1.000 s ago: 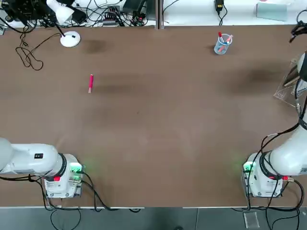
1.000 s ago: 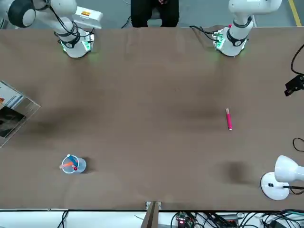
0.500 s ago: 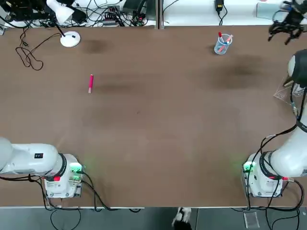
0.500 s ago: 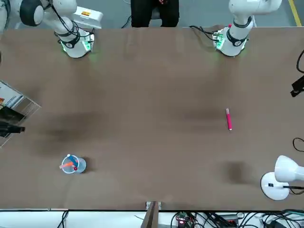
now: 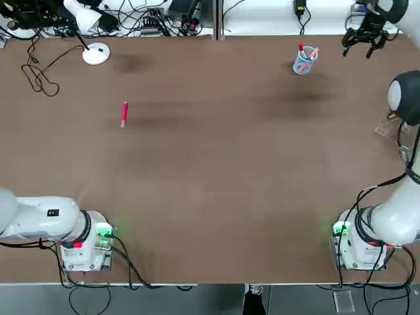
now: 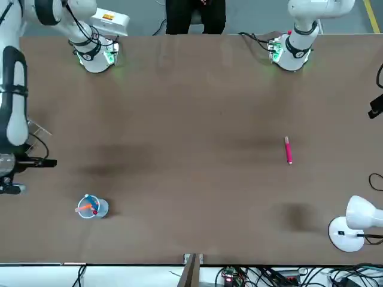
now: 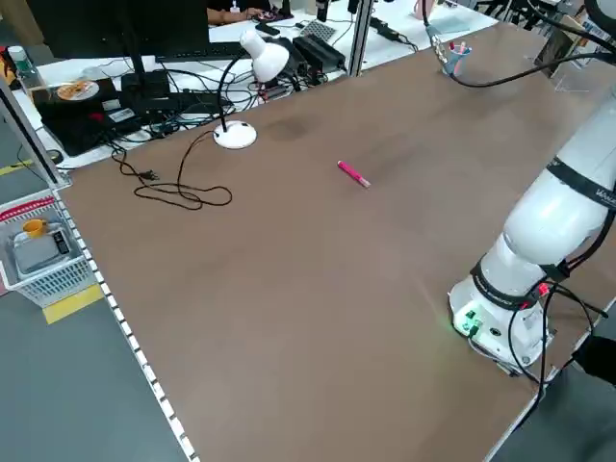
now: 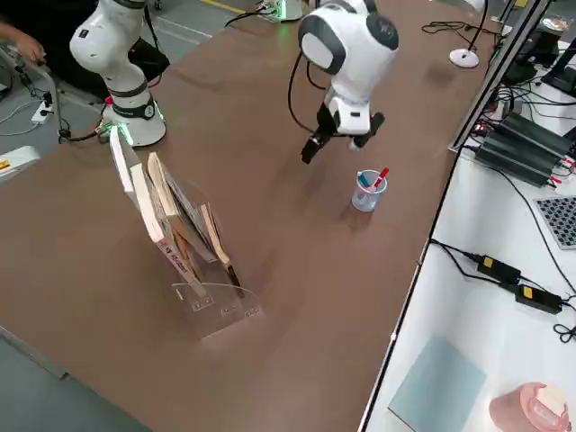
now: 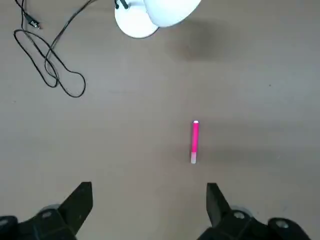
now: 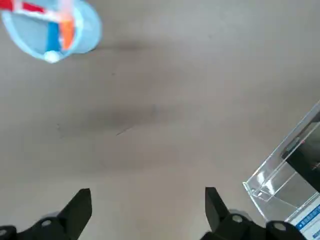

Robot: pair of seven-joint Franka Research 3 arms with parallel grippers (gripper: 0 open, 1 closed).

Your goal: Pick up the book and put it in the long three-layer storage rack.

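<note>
The right gripper hangs up in the air with its fingers spread wide and nothing in them, over the far right corner of the tabletop, near the cup of pens. The clear rack sits at the tabletop's right edge, and the book is already in it, standing tilted among other thin books. The left gripper is wide open and empty too, up high over the left half of the tabletop, looking down on a pink marker. A white desk lamp stands at the far left corner with a loose black cable beside it.
</note>
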